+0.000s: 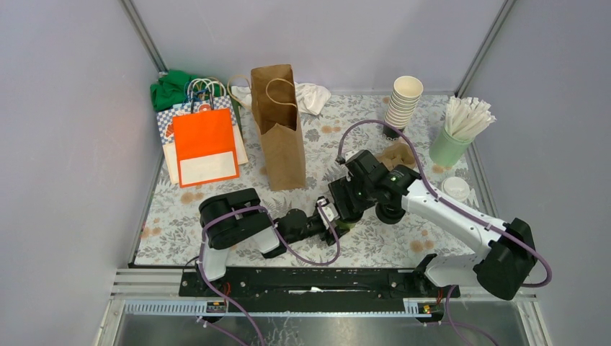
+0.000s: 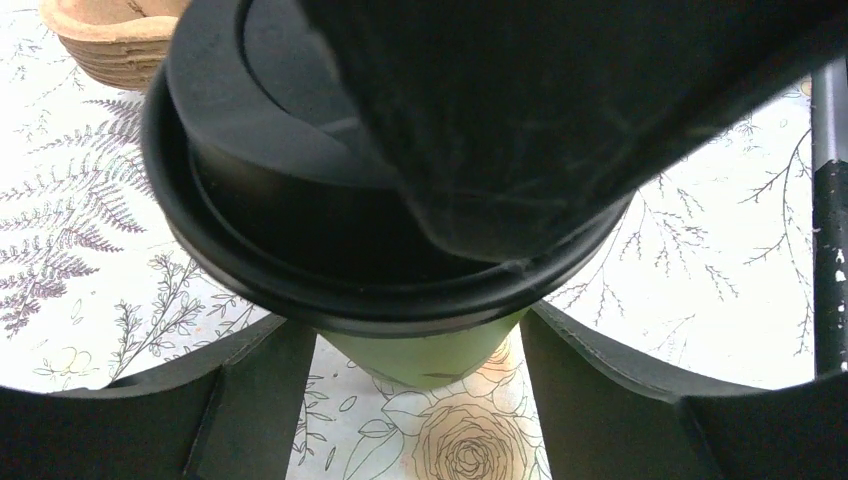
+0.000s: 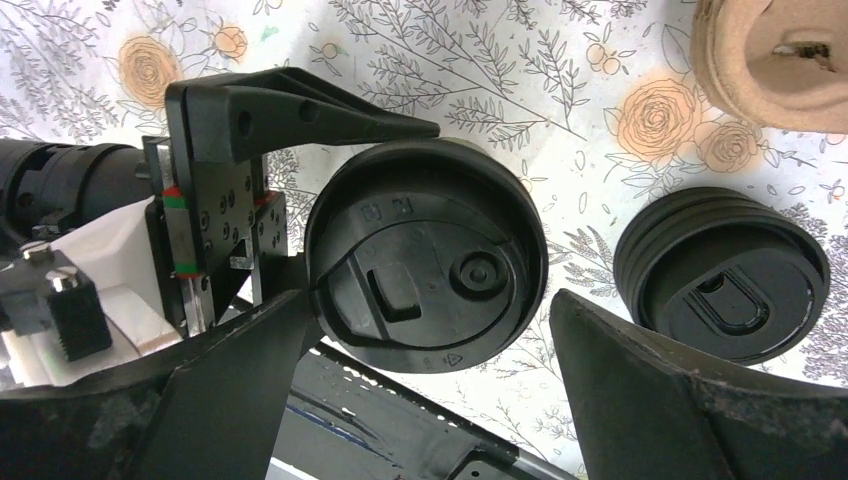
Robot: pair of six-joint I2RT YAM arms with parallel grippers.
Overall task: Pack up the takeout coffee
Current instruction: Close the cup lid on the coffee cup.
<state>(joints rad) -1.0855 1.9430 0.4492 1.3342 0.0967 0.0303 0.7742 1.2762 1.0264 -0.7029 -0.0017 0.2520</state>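
Note:
A takeout coffee cup [image 2: 430, 355] with a green body and a black lid [image 3: 425, 270] stands on the flowered cloth. My left gripper [image 2: 420, 330] reaches in low from the left, and its fingers [image 2: 250, 400] lie against both sides of the cup body under the lid rim. My right gripper [image 3: 430, 310] hangs open just above the lid, its fingers [image 3: 680, 400] spread wider than the lid and touching nothing. In the top view the right gripper [image 1: 351, 196] covers the cup, with the left gripper [image 1: 328, 213] right beside it.
A stack of black lids [image 3: 722, 275] sits close to the right of the cup. A cardboard cup carrier [image 1: 396, 153] lies behind it. A brown paper bag [image 1: 279, 130] stands open at the back, with an orange bag [image 1: 205, 144], cream cups [image 1: 403, 101] and a stick cup [image 1: 454, 137].

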